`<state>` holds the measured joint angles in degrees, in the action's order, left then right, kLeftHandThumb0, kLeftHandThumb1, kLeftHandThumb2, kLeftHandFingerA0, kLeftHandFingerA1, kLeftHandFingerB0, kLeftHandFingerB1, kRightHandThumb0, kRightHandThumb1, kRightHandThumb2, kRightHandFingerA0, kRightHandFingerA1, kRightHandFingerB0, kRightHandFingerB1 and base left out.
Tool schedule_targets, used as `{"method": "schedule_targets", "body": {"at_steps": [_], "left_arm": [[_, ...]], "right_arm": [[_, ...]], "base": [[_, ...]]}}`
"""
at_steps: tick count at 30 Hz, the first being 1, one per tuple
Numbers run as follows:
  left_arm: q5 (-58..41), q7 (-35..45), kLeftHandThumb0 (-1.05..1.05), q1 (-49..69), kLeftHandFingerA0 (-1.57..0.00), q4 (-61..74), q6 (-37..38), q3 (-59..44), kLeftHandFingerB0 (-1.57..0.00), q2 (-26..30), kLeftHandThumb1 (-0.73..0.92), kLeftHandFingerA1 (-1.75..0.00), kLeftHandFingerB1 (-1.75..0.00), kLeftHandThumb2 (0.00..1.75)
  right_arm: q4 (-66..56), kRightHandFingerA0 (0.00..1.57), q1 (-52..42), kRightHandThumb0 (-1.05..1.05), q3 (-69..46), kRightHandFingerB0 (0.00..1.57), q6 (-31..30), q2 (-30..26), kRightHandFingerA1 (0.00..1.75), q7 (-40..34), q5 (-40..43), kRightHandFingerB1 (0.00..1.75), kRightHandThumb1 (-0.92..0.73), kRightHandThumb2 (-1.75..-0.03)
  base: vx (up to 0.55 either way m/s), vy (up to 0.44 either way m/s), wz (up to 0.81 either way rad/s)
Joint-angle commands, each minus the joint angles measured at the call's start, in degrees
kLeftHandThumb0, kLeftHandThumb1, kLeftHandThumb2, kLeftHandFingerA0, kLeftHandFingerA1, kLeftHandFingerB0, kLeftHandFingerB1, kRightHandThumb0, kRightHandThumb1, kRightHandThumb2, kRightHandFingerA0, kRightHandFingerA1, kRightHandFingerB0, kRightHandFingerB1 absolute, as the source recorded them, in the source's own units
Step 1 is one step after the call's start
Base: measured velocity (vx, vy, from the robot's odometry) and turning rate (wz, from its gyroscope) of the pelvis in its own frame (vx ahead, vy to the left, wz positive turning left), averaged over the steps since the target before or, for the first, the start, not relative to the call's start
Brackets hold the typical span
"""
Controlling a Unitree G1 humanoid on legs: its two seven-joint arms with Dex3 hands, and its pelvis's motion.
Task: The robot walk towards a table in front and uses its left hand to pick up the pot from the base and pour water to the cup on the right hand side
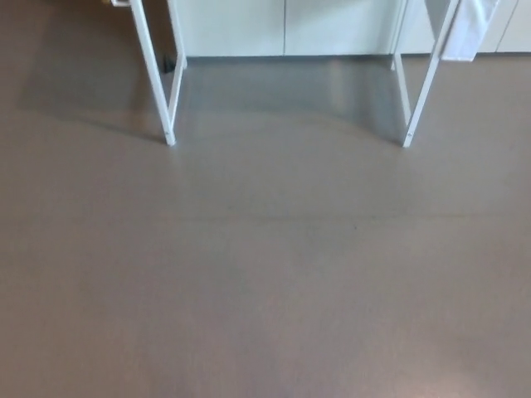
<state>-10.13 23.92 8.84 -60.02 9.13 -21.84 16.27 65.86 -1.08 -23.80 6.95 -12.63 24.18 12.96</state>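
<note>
Floor [265,282] of smooth grey-brown material fills nearly the whole head view, matte with a faint sheen and a soft darker shadow spreading under the table at the top. Two pairs of thin white metal table legs come down from the upper edge: the left pair [158,83] ends at a small foot on the floor left of centre, and the right pair [419,83] ends at a foot right of centre, each pair joined so that it narrows toward the bottom. Only the legs show (the surface they carry lies above the picture's top edge). Behind them runs a row of pale off-white cabinet fronts [282,25], their lower edge meeting the floor along a dark line. A white cloth or sheet [471,29] hangs beside the right legs at the top right corner. Neither robot hand is in the picture, so whether their fingers are wide, narrow or holding anything cannot be told. The pot, its base and the cup are out of sight as well, so their place cannot be told.
</note>
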Motion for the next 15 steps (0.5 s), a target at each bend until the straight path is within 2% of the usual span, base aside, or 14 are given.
{"method": "schedule_targets", "body": {"at_steps": [1,2,4,7,9,11,12,13,14,15], "left_arm": [[-0.33,-1.0,-0.3,1.04,-0.52,-1.7,2.63,-0.18,-0.54,1.02,0.44,-0.42,-0.4,0.53],[-0.36,-1.0,-0.3,0.97,-0.52,-1.9,2.79,-0.14,-0.54,1.05,0.44,-0.42,-0.4,0.53],[0.06,-1.19,-0.33,1.64,-0.54,-1.87,2.41,0.31,-0.54,1.3,0.43,-0.42,-0.4,0.53],[-0.02,-1.3,-0.32,1.91,-0.55,-1.68,2.26,0.49,-0.55,1.28,0.42,-0.43,-0.4,0.53],[0.13,-1.69,-0.31,1.81,-0.55,-1.92,2.12,0.64,-0.55,1.38,0.43,-0.42,-0.4,0.53],[0.52,-0.05,-0.31,3.97,-0.51,-2.33,4.34,1.21,-0.54,1.46,0.46,-0.43,-0.41,0.54],[0.6,-0.45,-0.32,3.99,-0.53,-2.8,3.81,1.31,-0.54,1.63,0.44,-0.42,-0.4,0.53],[0.59,-0.63,-0.32,4.01,-0.53,-3.03,3.63,1.41,-0.54,1.71,0.44,-0.42,-0.4,0.53],[0.72,-0.53,-0.32,4.6,-0.52,-3.22,3.96,1.63,-0.55,1.79,0.44,-0.42,-0.41,0.53],[0.91,-0.38,-0.33,5.26,-0.54,-3.37,4.39,1.92,-0.55,1.83,0.45,-0.43,-0.4,0.54]], "right_arm": [[-0.28,0.73,-2.32,-0.45,0.01,0.33,0.47,-0.11,0.82,-0.48,0.71,0.65,-0.14,-0.75],[-0.41,0.73,-2.4,-0.45,0.07,0.33,0.44,-0.09,0.82,-0.51,0.76,0.65,-0.14,-0.75],[-0.19,0.73,-3.33,-0.41,-0.22,0.34,-0.27,0.08,0.82,-0.91,1.12,0.65,-0.16,-0.77],[0.2,0.73,-3.67,-0.43,-0.1,0.35,-0.17,-0.02,0.82,-1.03,1.01,0.65,-0.16,-0.76],[0.43,0.74,-3.83,-0.51,0.15,0.36,-0.01,-0.12,0.81,-0.98,0.8,0.67,-0.15,-0.76],[0.55,0.71,-6.88,-0.49,0.08,0.34,1.12,0.15,0.8,-0.29,0.87,0.65,-0.17,-0.77],[1.44,0.8,-7.17,-0.5,0.03,0.4,1.71,0.18,0.79,-0.32,0.8,0.68,-0.22,-0.63],[1.82,0.8,-7.32,-0.5,0.03,0.4,2.0,0.19,0.79,-0.33,0.8,0.68,-0.22,-0.63],[2.41,0.8,-7.94,-0.52,-0.06,0.39,2.19,0.19,0.83,-0.36,0.84,0.68,-0.16,-0.74],[2.88,0.77,-8.6,-0.5,-0.25,0.38,2.2,0.15,0.83,-0.03,1.05,0.67,-0.15,-0.74]], "base": [[0.37,0.273,0.08],[0.43,0.122,0.49],[0.36,0.18,-0.51],[0.33,0.135,0.04],[0.3,0.077,0.07],[0.3,0.022,0.1],[0.33,-0.043,0.12],[0.23,-0.072,0.2],[0.39,-0.103,0.14],[0.41,-0.119,0.13]]}}
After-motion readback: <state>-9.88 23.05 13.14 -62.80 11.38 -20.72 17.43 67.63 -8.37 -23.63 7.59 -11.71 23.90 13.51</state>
